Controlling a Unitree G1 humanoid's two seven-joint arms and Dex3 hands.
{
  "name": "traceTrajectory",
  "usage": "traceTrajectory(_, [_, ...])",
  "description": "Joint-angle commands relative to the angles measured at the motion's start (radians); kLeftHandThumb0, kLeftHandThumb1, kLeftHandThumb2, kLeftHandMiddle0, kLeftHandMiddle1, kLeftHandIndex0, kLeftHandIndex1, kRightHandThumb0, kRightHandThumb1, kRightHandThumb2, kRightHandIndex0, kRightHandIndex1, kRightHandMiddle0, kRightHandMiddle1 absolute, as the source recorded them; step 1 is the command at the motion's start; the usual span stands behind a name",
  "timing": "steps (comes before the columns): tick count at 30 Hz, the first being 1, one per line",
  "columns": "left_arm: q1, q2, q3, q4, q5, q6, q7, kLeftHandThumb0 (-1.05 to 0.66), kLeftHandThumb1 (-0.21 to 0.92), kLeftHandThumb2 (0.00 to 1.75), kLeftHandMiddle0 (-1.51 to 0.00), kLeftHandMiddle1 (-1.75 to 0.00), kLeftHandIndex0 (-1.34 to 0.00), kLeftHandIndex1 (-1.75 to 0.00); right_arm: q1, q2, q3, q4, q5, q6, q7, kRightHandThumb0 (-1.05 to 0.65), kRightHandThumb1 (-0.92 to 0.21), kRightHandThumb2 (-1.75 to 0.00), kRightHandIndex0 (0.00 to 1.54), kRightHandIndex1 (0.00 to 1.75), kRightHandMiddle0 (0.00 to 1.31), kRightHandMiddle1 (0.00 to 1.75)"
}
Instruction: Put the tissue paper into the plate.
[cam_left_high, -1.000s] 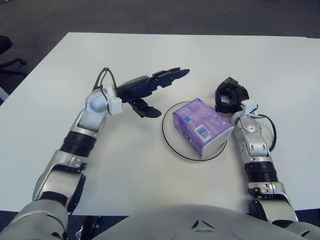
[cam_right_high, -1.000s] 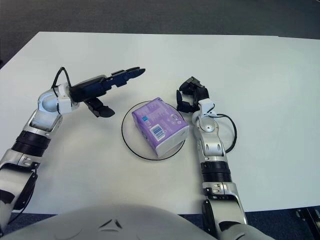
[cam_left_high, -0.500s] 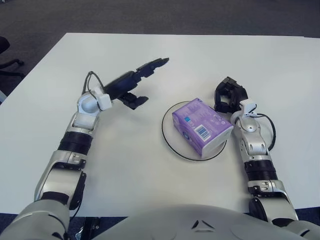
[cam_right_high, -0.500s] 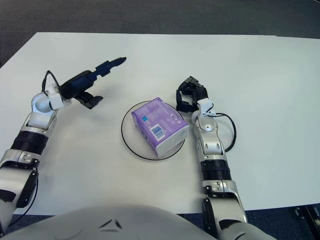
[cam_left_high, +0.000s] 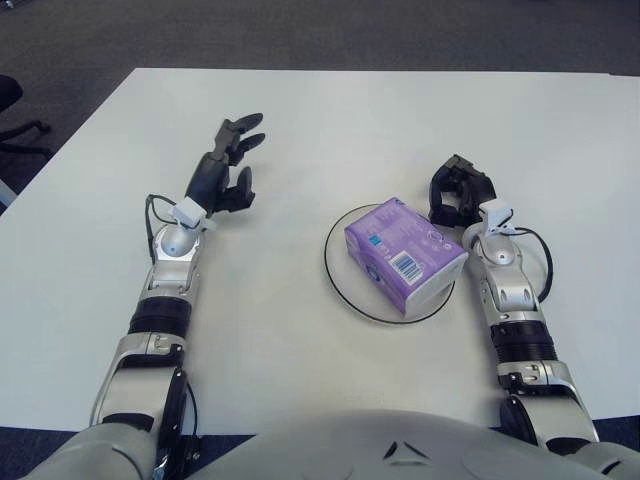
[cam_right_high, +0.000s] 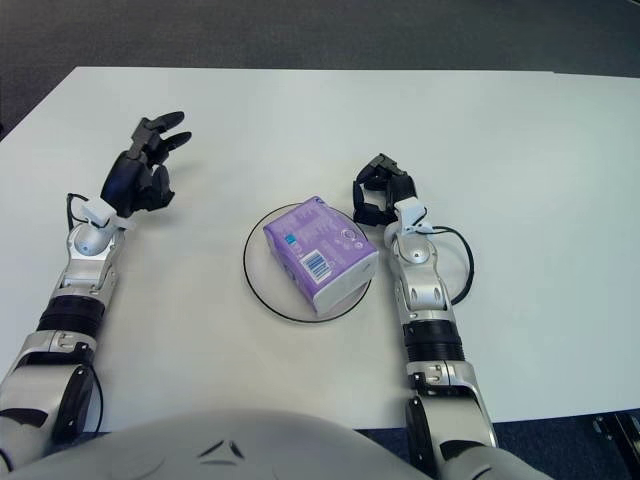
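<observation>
The purple tissue pack (cam_left_high: 404, 253) lies in the white plate with a dark rim (cam_left_high: 343, 281) at the middle of the white table. My left hand (cam_left_high: 226, 170) is well to the left of the plate, above the table, with its fingers spread and holding nothing. My right hand (cam_left_high: 457, 190) rests just right of the tissue pack at the plate's far right edge, its fingers curled and holding nothing.
The white table (cam_left_high: 320, 120) stretches all around the plate. A dark carpeted floor (cam_left_high: 300, 30) lies beyond its far edge. A black cable (cam_left_high: 541, 262) loops beside my right forearm.
My left hand has drawn back from beside the plate to the left, and its forearm has swung to point away from me. The tissue pack and my right hand have not moved.
</observation>
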Motion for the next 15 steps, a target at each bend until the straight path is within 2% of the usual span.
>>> traceTrajectory(1, [0.064, -0.082, 0.011, -0.024, -0.033, 0.069, 0.064, -0.87, 0.92, 1.02, -0.49, -1.39, -0.12, -1.56, 0.095, 0.012, 0.007, 0.062, -0.008, 0.030, 0.010, -0.47, -0.35, -1.28, 1.09, 1.75, 0.59, 1.75])
traceTrajectory(3, [0.080, -0.119, 0.022, -0.048, -0.051, 0.117, 0.101, -0.76, 0.92, 0.98, -0.61, -1.55, -0.26, -1.67, 0.095, 0.010, 0.008, 0.062, -0.008, 0.031, 0.012, -0.47, -0.35, -1.28, 1.09, 1.75, 0.59, 1.75])
traceTrajectory(8, [0.106, -0.156, 0.041, -0.074, -0.078, 0.204, 0.147, -0.62, 0.92, 0.92, -0.74, -1.71, -0.45, -1.73, 0.096, 0.010, 0.007, 0.062, -0.009, 0.033, 0.007, -0.47, -0.35, -1.27, 1.09, 1.75, 0.59, 1.75])
traceTrajectory(9, [0.110, -0.161, 0.045, -0.079, -0.084, 0.223, 0.153, -0.54, 0.84, 0.89, -0.76, -1.73, -0.40, -1.74, 0.096, 0.010, 0.006, 0.063, -0.010, 0.035, 0.007, -0.47, -0.35, -1.27, 1.09, 1.75, 0.59, 1.75])
traceTrajectory(11, [0.116, -0.168, 0.050, -0.089, -0.095, 0.258, 0.163, -0.46, 0.78, 0.86, -0.77, -1.74, -0.37, -1.74, 0.098, 0.008, 0.006, 0.064, -0.009, 0.038, 0.009, -0.47, -0.35, -1.27, 1.09, 1.75, 0.58, 1.75])
traceTrajectory(15, [0.125, -0.188, 0.065, -0.116, -0.116, 0.349, 0.194, -0.40, 0.71, 0.84, -0.81, -1.74, -0.34, -1.75, 0.098, 0.006, 0.001, 0.067, 0.006, 0.047, 0.023, -0.46, -0.37, -1.25, 1.08, 1.75, 0.57, 1.75])
